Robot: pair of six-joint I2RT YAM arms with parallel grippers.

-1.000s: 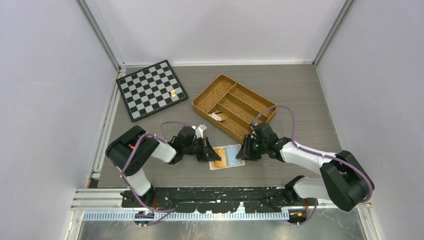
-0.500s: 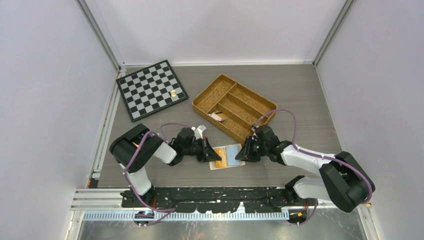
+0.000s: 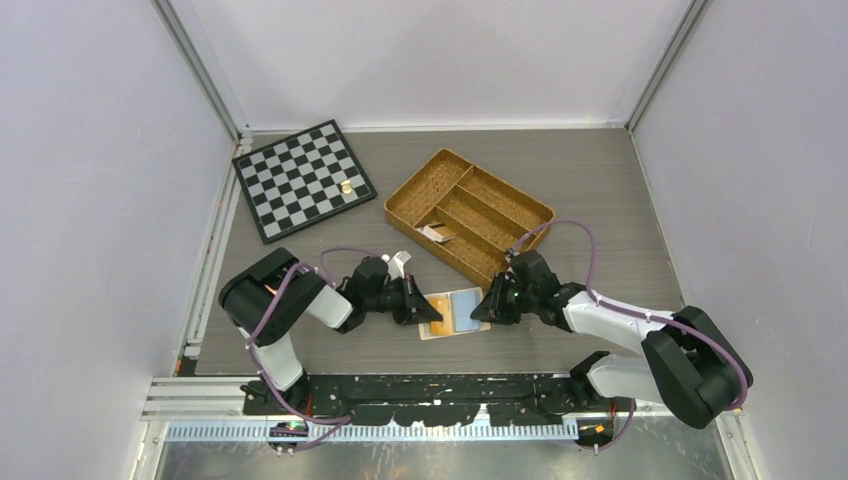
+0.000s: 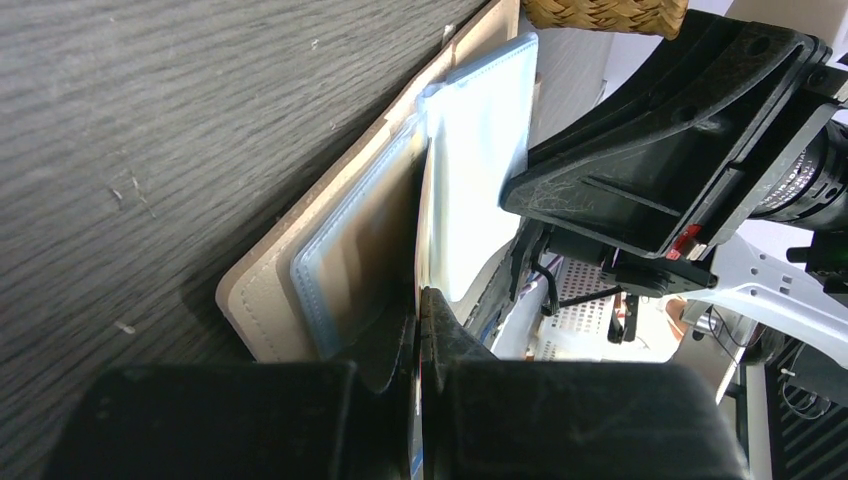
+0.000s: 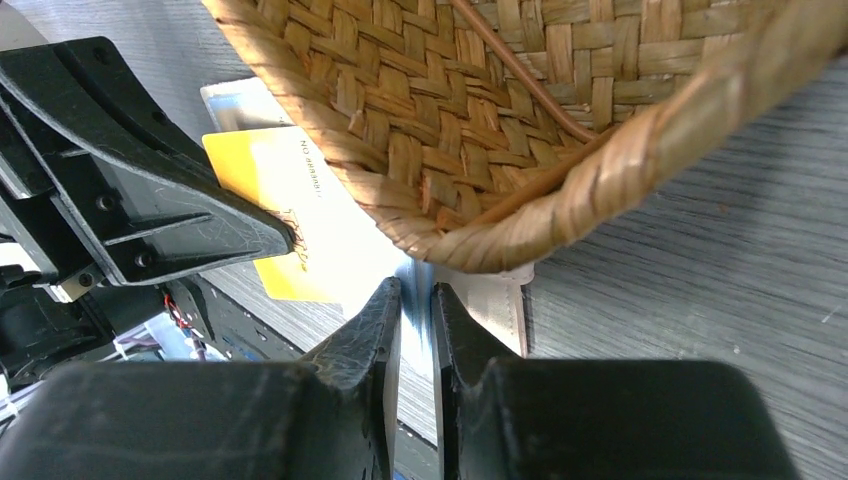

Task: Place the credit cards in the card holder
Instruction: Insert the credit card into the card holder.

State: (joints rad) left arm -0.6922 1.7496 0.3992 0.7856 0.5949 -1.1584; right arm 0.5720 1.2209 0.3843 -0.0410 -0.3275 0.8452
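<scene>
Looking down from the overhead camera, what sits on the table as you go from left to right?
Chessboard → left gripper → open card holder → right gripper; the wicker tray spans too wide to place.

Robot lab cell: plain white panels [image 3: 450,50], aluminium framing [image 3: 200,70].

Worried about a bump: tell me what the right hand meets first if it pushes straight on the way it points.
Probably the card holder and the table just under it: in the right wrist view the left hand sits off to the left, across the open card holder with its yellow card. The wicker tray lies close alongside; depth is unclear.
</scene>
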